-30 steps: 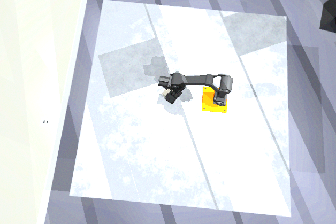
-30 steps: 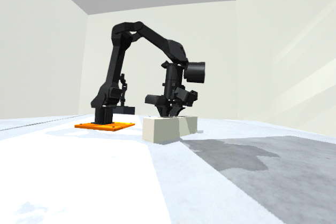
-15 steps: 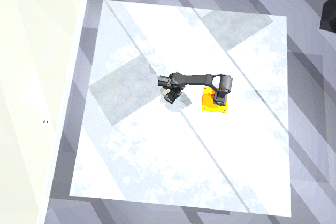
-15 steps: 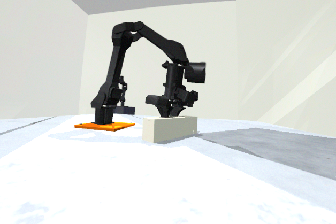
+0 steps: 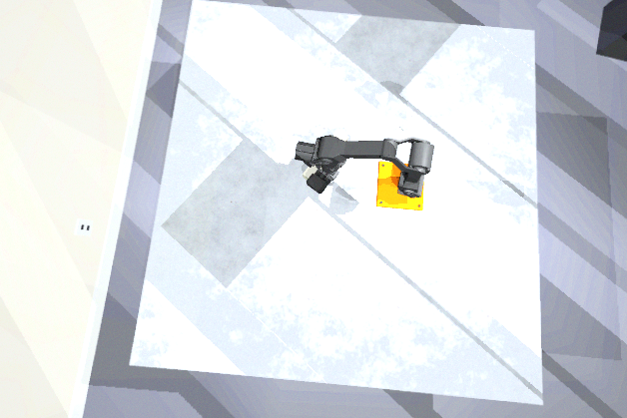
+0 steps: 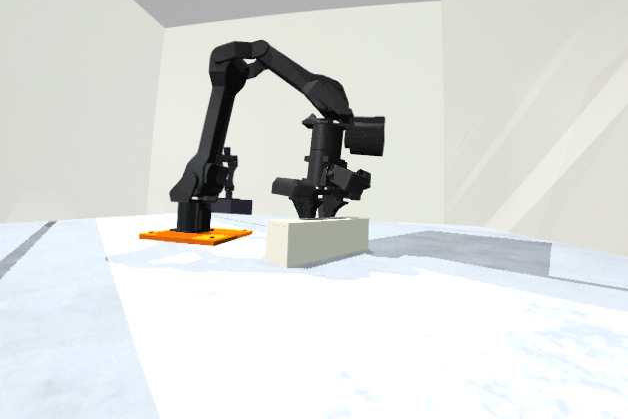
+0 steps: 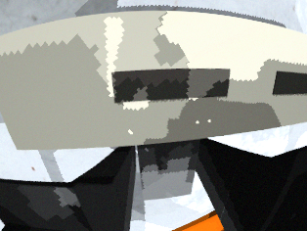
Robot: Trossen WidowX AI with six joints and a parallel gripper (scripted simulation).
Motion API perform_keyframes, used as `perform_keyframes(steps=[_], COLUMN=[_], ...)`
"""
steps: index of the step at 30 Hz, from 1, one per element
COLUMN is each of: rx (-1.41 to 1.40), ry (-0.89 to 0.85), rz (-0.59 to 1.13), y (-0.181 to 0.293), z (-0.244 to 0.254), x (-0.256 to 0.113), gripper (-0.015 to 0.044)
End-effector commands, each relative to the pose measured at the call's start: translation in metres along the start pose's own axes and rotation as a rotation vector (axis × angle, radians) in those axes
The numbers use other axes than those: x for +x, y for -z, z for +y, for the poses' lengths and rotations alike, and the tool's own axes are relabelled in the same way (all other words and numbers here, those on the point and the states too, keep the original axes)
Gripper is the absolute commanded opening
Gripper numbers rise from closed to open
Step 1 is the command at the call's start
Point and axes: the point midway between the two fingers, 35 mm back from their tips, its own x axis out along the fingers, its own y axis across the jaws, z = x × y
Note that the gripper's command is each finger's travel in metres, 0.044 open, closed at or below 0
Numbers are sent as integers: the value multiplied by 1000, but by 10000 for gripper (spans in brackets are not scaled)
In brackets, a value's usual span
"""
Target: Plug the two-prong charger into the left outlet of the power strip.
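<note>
The cream power strip lies on the table, with dark rectangular recesses on the face seen by the wrist camera. The black charger stands between my fingers, its front end up against the strip's near side. Its prongs cannot be seen, so how deep they sit is hidden. In the exterior view the charger is hidden behind the strip. My gripper is slightly open around the charger, with a thin gap at its left side. The fingertips are low, right beside the strip.
The arm's orange base plate is behind the gripper. A small white plate with two dark slots is beyond the table's left edge. A dark block is at the upper right, off the table.
</note>
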Motion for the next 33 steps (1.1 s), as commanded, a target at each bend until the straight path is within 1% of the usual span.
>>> perform_keyframes(steps=[1, 8, 33], rx=[0, 0, 1], ry=[0, 0, -4], rz=[-1, -2, -20], y=[0, 0, 8], z=[0, 0, 0], x=[0, 0, 1], gripper=[263, 440, 440])
